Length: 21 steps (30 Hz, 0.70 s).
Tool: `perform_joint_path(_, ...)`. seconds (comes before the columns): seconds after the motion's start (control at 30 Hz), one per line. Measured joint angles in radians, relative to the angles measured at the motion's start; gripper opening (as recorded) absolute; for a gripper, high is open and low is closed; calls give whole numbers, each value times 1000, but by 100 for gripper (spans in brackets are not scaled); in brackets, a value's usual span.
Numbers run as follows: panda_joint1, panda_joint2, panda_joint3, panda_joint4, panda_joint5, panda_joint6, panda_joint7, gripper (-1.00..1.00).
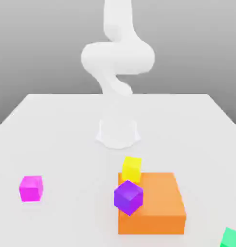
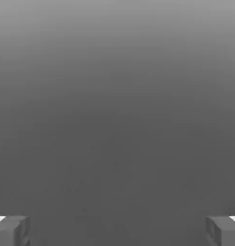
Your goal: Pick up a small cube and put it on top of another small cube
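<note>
The small magenta cube (image 1: pixel 31 187) rests on the white table (image 1: pixel 67 144) at the exterior view's left, well apart from everything else. In the hand view my gripper (image 2: pixel 117 230) is open: its two grey fingertips (image 2: pixel 11 230) stand far apart with nothing between them, facing a plain grey background. In the exterior view the white arm (image 1: pixel 117 58) rises from its base (image 1: pixel 118 131) and curls upward, far above the cubes.
A large orange block (image 1: pixel 156 202) lies near the front centre. A tilted purple cube (image 1: pixel 128 197) overlaps its left front corner, and a yellow cube (image 1: pixel 132 169) is at its far left corner. A green cube (image 1: pixel 231 238) peeks in at the front right edge.
</note>
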Motion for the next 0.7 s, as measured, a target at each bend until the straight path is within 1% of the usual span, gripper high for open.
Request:
perform_joint_path(0.27,-211,297,-16,-130,-45,163,303,0)
perform_joint_path(0.47,-331,515,-67,-226,-62,283,513,0)
perform_joint_path(0.6,-407,659,-118,-290,-37,364,627,0)
perform_joint_path(0.7,-460,768,-136,-339,23,425,683,0)
